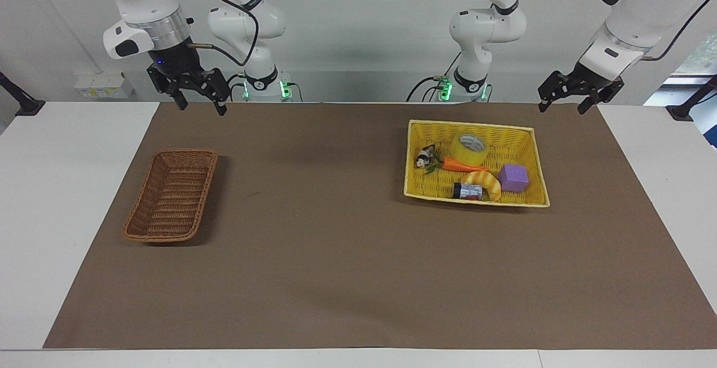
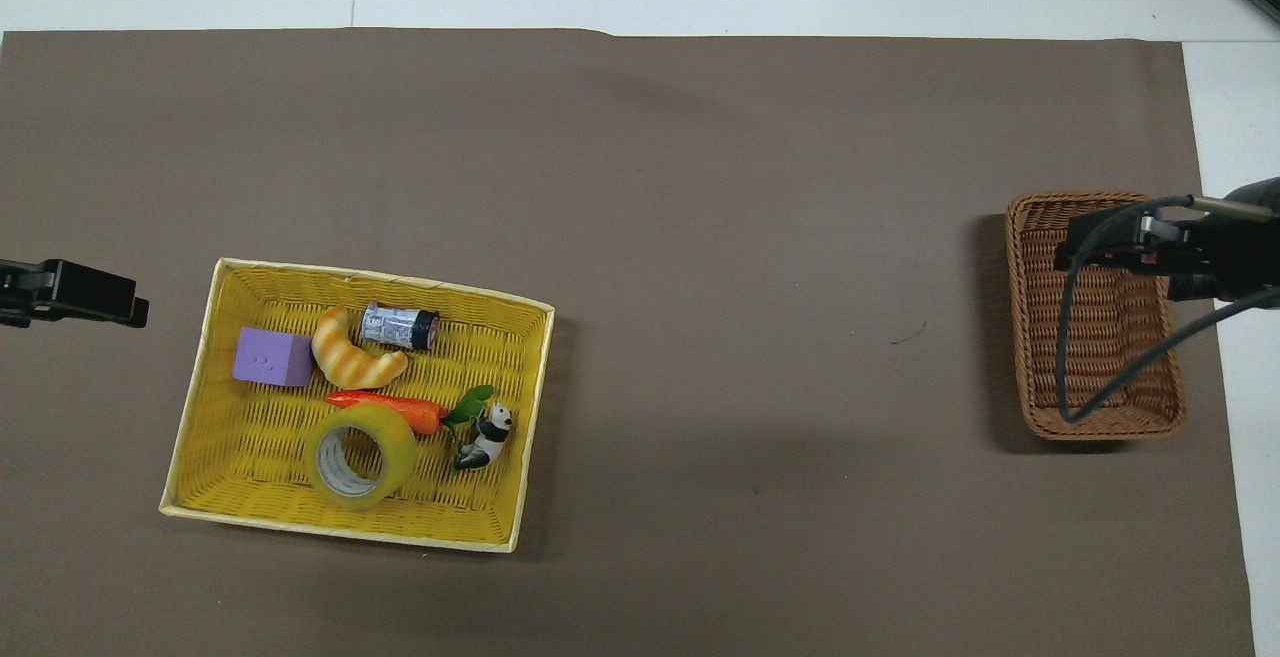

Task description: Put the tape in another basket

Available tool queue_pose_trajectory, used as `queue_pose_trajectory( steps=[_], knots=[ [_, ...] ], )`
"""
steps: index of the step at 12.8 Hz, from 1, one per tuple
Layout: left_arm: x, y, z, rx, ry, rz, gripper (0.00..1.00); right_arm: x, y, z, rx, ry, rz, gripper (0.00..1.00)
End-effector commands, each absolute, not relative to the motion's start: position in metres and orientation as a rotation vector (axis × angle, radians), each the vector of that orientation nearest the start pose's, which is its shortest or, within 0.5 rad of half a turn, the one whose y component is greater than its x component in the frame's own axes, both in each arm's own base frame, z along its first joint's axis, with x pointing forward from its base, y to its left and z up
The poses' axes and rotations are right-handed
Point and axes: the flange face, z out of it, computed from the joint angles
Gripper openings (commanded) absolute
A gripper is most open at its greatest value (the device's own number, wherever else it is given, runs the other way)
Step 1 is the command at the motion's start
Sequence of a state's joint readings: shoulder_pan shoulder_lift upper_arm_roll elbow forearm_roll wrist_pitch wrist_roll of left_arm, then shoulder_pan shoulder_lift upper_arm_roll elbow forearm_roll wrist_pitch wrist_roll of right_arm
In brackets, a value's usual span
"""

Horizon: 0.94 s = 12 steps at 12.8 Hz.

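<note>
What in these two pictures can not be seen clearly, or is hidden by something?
- Brown wicker basket: in the overhead view the right arm's cable and the right gripper cover part of its inside.
- Left gripper: the overhead view's edge cuts it off; only a dark tip shows.
- Small can in the yellow basket: label print too small to read in both views.
- Carrot: the tape hides part of it in the overhead view.
</note>
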<state>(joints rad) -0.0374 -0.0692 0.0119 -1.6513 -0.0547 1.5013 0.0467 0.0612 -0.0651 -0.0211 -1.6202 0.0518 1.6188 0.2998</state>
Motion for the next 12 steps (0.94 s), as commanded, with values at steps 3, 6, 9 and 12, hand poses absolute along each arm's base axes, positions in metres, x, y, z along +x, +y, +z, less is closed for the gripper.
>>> queue_pose_trajectory(
  steps=[3, 6, 9, 12],
  knots=[
    [0.511, -0.020, 0.617, -3.177, 0.133, 0.138, 1.00, 0.537, 0.023, 0.643, -3.047, 0.374, -0.071, 1.00],
    [0.509, -0.020, 0.615, -3.176, 0.131, 0.148, 1.00, 0.537, 0.023, 0.643, -3.047, 0.374, -0.071, 1.00],
    [0.506, -0.020, 0.614, -3.176, 0.133, 0.156, 1.00, 0.537, 0.023, 0.643, -3.047, 0.376, -0.071, 1.00],
    [0.500, -0.020, 0.606, -3.176, 0.125, 0.168, 1.00, 0.537, 0.023, 0.643, -3.047, 0.376, -0.071, 1.00]
  ],
)
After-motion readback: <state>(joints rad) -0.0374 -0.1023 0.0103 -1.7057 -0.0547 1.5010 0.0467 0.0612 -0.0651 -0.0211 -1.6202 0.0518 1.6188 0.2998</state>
